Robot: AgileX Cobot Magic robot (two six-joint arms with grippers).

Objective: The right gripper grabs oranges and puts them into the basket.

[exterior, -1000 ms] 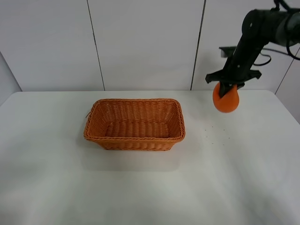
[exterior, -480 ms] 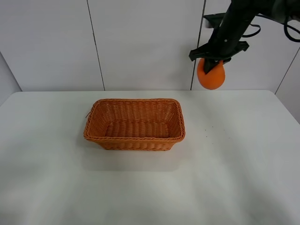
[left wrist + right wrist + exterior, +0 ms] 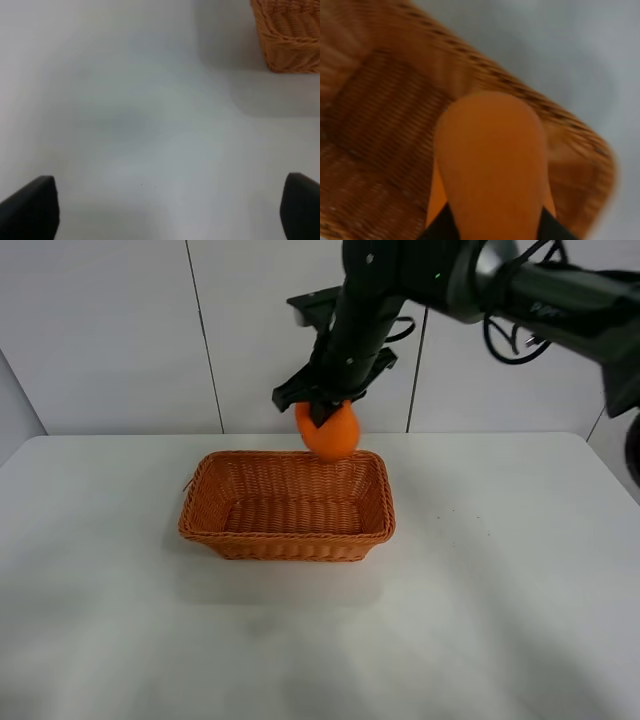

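Orange-brown wicker filled most of the right wrist view: the basket [image 3: 380,115] lay below the camera, with its woven floor and one rounded corner showing. The orange [image 3: 492,160] hung in front of it. That view was smeared, so the arm was probably moving.

From the high camera the right tool [image 3: 322,412] was closed on the top of the orange [image 3: 328,432], and the fruit hung below the fingers, clear of the weave. It hung above the far rim of the basket [image 3: 290,534], right of the basket's middle. The wrist view placed it over the inside, near a corner, but how far inside the rim I could not tell. The basket held nothing that either view showed.

The left tool [image 3: 165,207] was spread wide over bare bench [image 3: 125,110] with nothing between its fingers. One end of the basket [image 3: 287,40] lay well off from it.

I judged the step in hand to be the carry, near its end, with the grasp made and the release not yet due. The next move called for bringing the fruit further toward the middle of the basket. It then called for lowering the fruit close to the woven floor before the fingers parted. A rounded fruit let go high, or beside the flared wall, might bounce or roll back out over the rim.
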